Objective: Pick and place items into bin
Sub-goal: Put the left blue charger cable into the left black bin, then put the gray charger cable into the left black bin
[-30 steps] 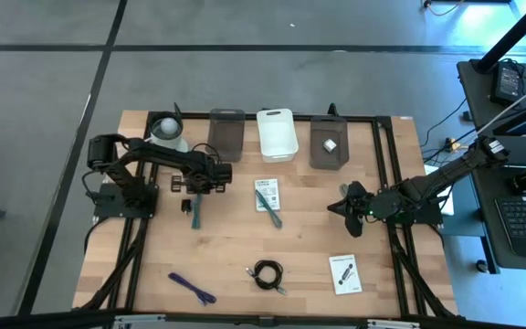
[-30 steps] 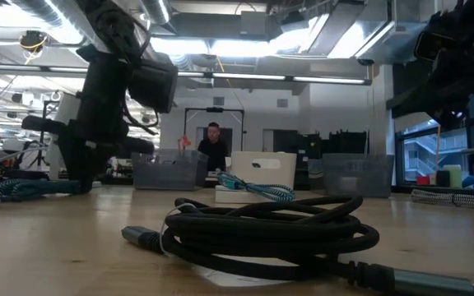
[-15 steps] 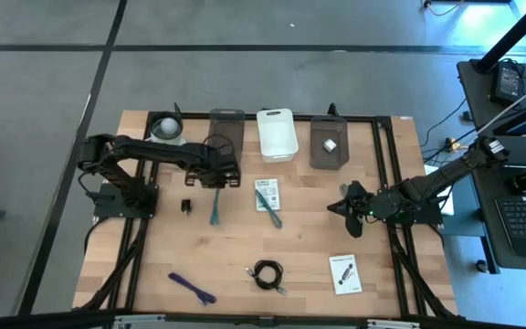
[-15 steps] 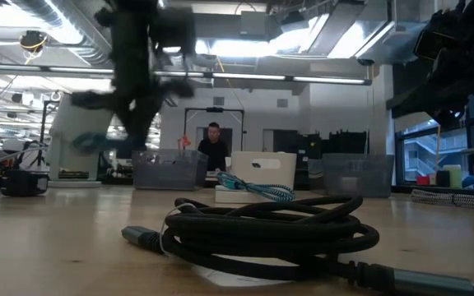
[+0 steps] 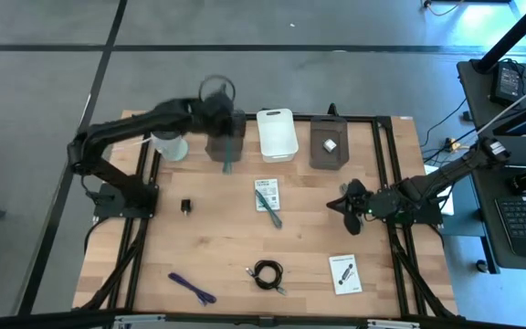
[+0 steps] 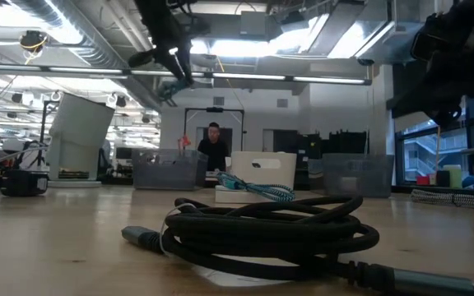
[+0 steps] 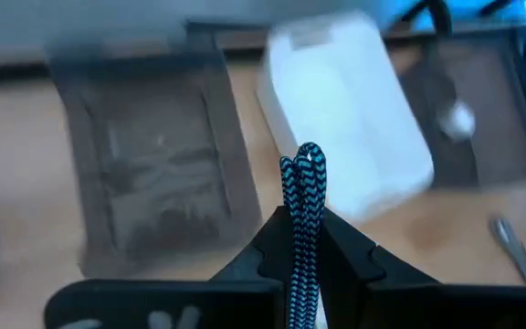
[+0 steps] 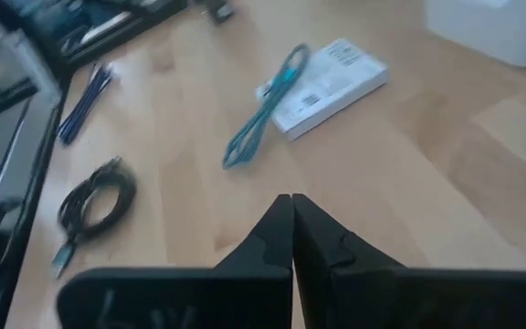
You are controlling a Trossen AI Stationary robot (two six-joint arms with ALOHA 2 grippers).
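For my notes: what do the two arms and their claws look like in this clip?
Both arms are dark, jointed links on black bases. The left claw and the right claw each end in two matte black fingers tapering to wedge tips, mounted on a wide black crossbar. I can make out no markings.

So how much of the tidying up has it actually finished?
Little so far. A small whitish piece already lies in the right-hand dark bin. In hand: the left gripper holds a teal cord above the left dark bin. Left on the table: another teal cord on a white card, a black block, purple cord, black cable, second card.
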